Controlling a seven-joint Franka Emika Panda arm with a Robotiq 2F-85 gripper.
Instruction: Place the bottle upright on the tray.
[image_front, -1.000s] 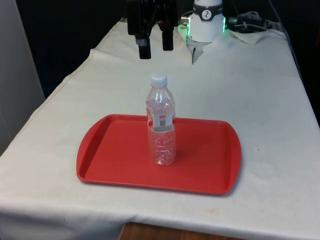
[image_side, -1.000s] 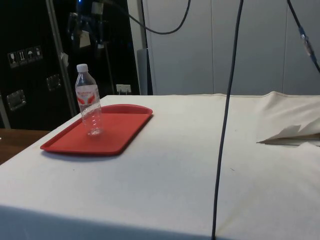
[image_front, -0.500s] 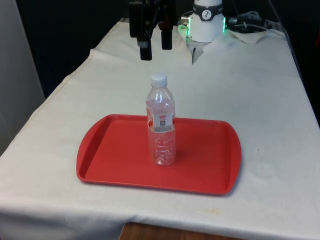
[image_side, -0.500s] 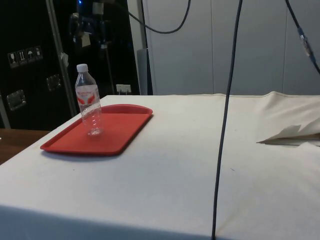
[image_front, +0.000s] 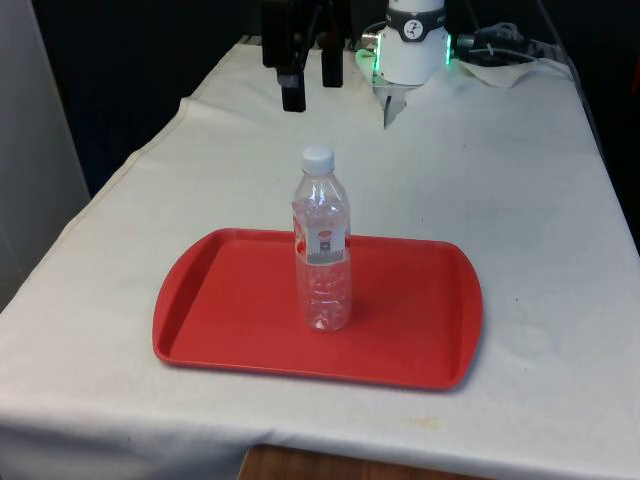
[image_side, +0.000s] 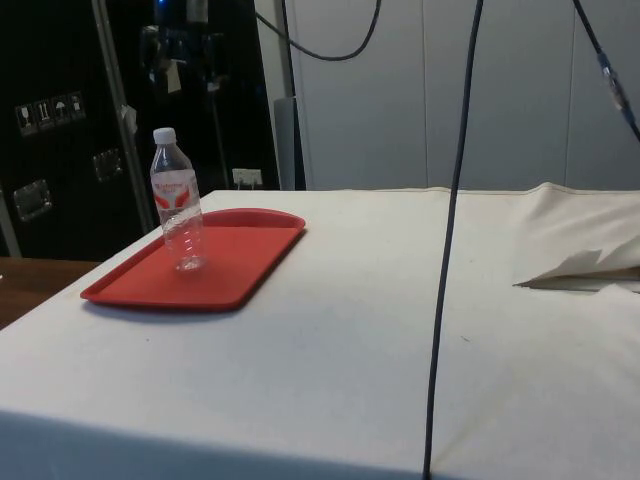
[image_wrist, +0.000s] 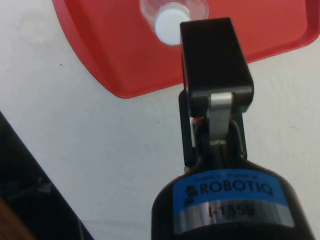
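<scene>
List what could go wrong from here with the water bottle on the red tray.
1. The water bottle looks empty and stands tall and narrow on the red tray, so a bump to the table or tray could tip it.
2. The gripper hangs open above and behind the bottle; a low move back over the tray could clip the white cap.

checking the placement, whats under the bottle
The bottle stands upright on the red tray, near its middle, with the tray lying on the white cloth. The patch of tray right beneath its base is covered. The gripper hangs open, well above it.
</scene>
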